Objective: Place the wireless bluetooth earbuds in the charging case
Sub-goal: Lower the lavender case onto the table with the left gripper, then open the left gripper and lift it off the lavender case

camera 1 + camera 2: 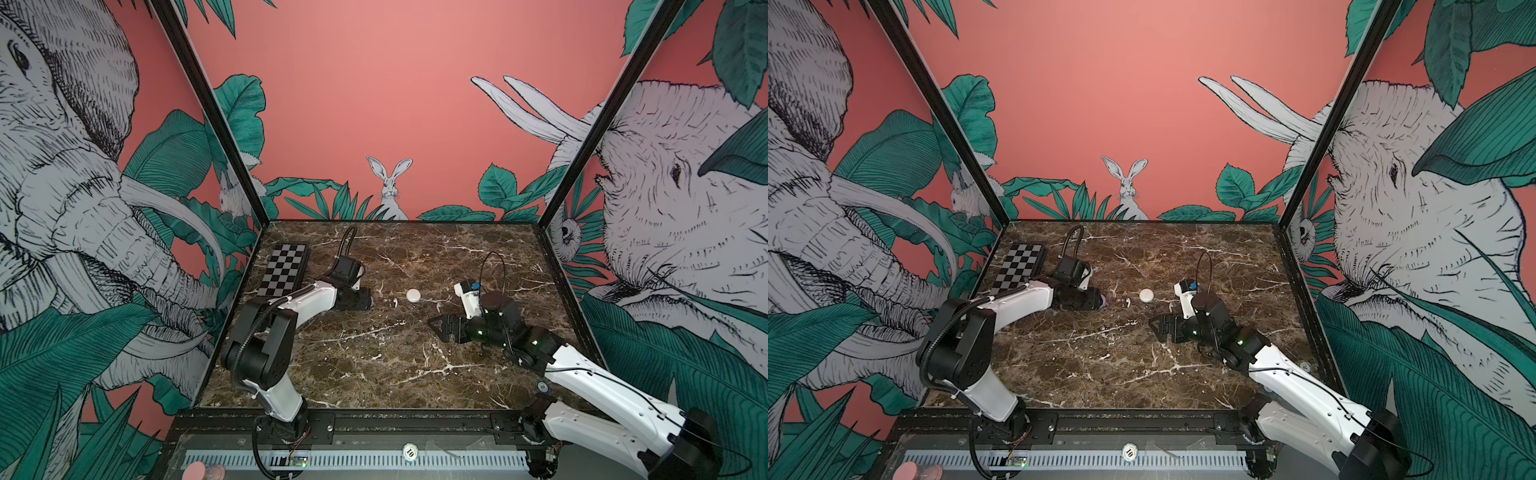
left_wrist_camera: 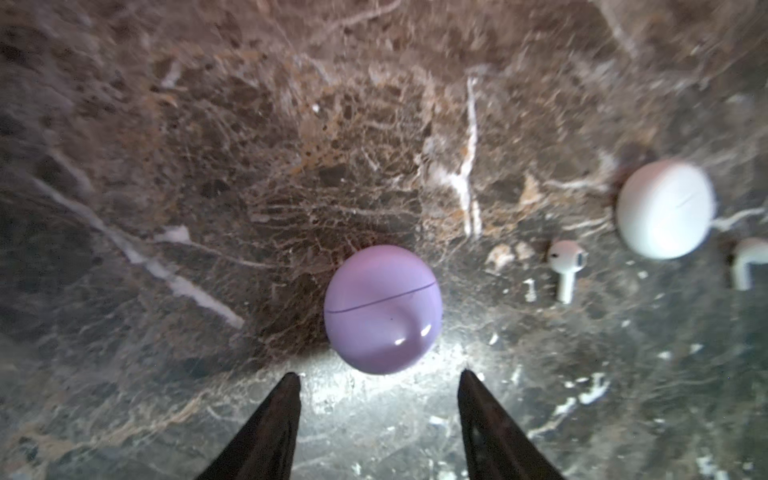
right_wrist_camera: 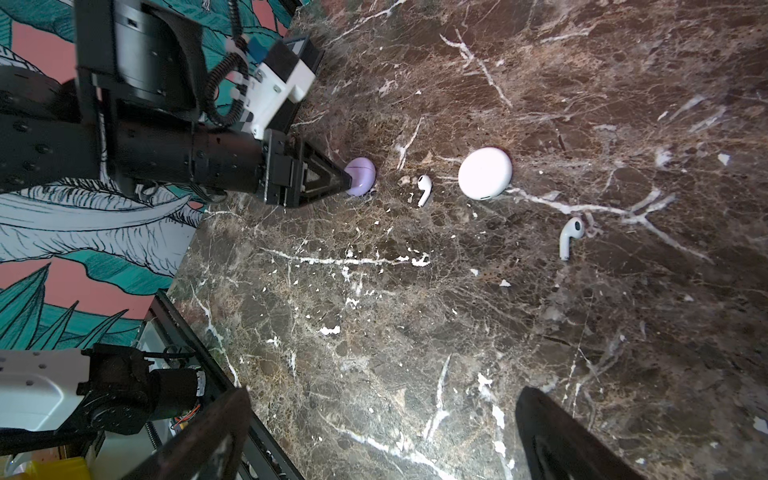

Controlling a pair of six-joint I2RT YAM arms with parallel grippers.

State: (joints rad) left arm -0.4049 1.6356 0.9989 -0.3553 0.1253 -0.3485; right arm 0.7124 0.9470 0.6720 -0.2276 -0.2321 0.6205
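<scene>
The left gripper is seen with its fingers spread and nothing between them. The lilac charging case lies on the table just ahead of the tips, with its lid shut. No lilac earbuds are seen anywhere, so they are judged to be stowed inside it, though this cannot be confirmed.

To its right, 1 white earbud lies loose on the surface, near the white charging case, which is also shut. A 2nd white earbud lies beyond that case, apart from it. Further right, the right gripper is held well above the table, fingers spread wide and empty.

The task is judged about half done. The white case is not yet opened, and 2 white earbuds are left to be picked up and seated.

The surface is a dark brown marble-patterned tabletop with white veins, against which the small white earbuds are easily lost. A checkerboard lies at the far left. The space is enclosed by pink wall panels printed with elephants, leaves and a rabbit.
</scene>
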